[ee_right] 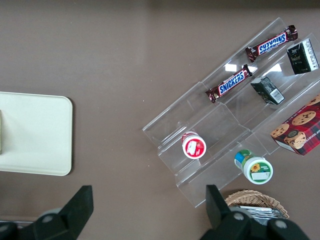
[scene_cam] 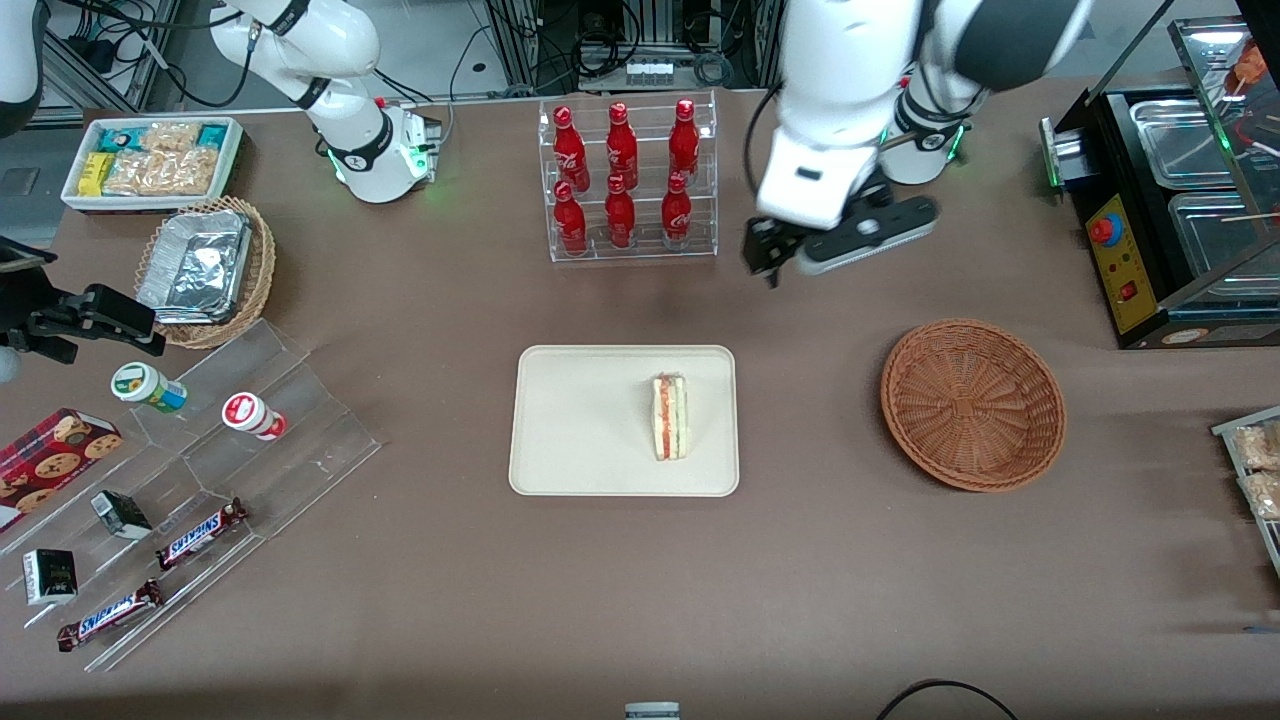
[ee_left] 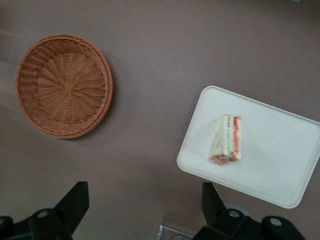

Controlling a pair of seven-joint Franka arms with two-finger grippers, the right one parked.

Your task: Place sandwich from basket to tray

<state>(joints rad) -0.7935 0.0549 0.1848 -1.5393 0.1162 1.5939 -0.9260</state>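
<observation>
A brown table (scene_cam: 640, 600) carries the scene, with the cream tray (scene_cam: 580, 420) at its centre and the round wicker basket (scene_cam: 972, 404) lying well apart from it toward the working arm's end, at about three o'clock from the tray in the front view. The basket sits bare of food. The gripper (ee_left: 145, 210) hangs in the air, farther from the front camera than both, at roughly one o'clock from the tray and beside a clear rack of red bottles (scene_cam: 625, 180); its fingers (ee_left: 75, 202) are spread wide and hold nothing. The sandwich (scene_cam: 670, 416) lies on the tray, near the edge closest to the basket, its red and green filling showing.
</observation>
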